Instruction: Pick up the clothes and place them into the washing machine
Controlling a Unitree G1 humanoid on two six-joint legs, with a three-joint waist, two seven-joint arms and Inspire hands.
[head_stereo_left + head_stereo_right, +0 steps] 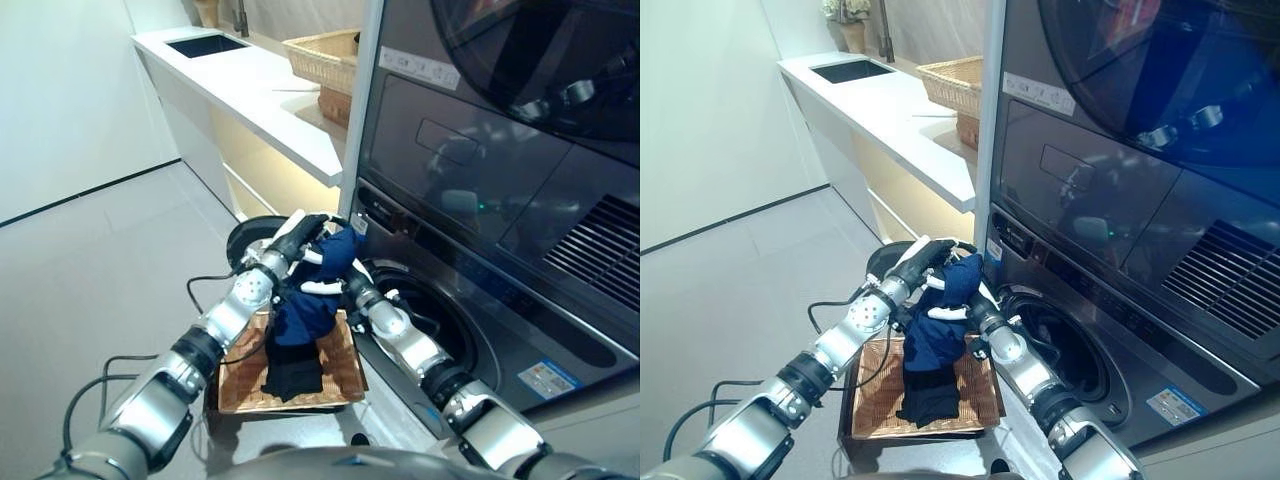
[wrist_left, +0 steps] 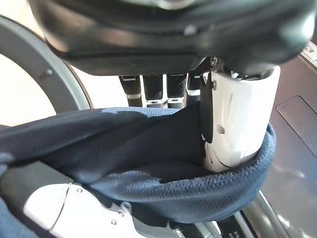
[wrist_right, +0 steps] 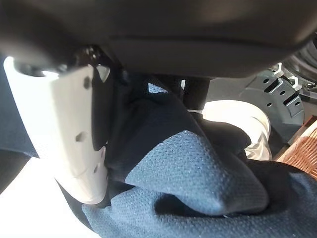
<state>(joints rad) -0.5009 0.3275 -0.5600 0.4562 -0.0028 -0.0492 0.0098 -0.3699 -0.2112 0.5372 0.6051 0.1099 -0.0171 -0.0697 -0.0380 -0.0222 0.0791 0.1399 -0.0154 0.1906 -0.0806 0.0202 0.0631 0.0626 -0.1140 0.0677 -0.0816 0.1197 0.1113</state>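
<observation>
Both silver-grey arms reach forward and meet in front of the big dark grey washing machine. The left hand and the right hand are close together, both holding up the dark blue mesh cloth. The left hand's fingers are opening, and a fold of the cloth hangs over its white thumb. The right hand's white thumb pinches the cloth. The cloth hangs down from the hands, and its dark lower end touches the flat brown woven basket on the floor. The basket sits just beside the machine's round open door hole.
</observation>
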